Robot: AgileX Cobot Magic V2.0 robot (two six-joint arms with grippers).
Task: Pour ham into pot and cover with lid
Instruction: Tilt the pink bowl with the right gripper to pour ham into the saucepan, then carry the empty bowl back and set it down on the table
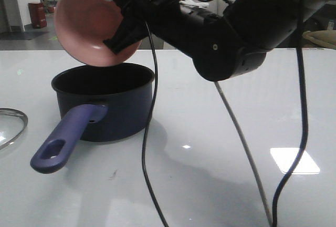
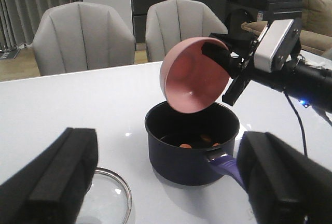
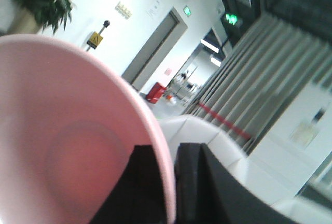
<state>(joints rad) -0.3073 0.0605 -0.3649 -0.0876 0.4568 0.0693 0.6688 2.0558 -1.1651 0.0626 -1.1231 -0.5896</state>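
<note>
Pink bowl tipped over the pot, ham bits already inside.

The right gripper (image 1: pixel 122 33) pinches the pink bowl's (image 1: pixel 86 19) rim, mouth tilted toward the pot (image 1: pixel 113 109) so the ham (image 2: pixel 185 145) drops in. The left gripper (image 2: pixel 166 182) hangs released near the lid (image 1: pixel 10 124), lying beside the pot for covering.

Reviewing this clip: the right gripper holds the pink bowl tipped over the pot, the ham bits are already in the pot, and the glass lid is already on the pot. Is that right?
Not quite. The lid is not on the pot: it lies on the table beside it, as the left wrist view shows. The rest holds: the right gripper clamps the tipped pink bowl above the pot, and the ham sits inside.
</note>
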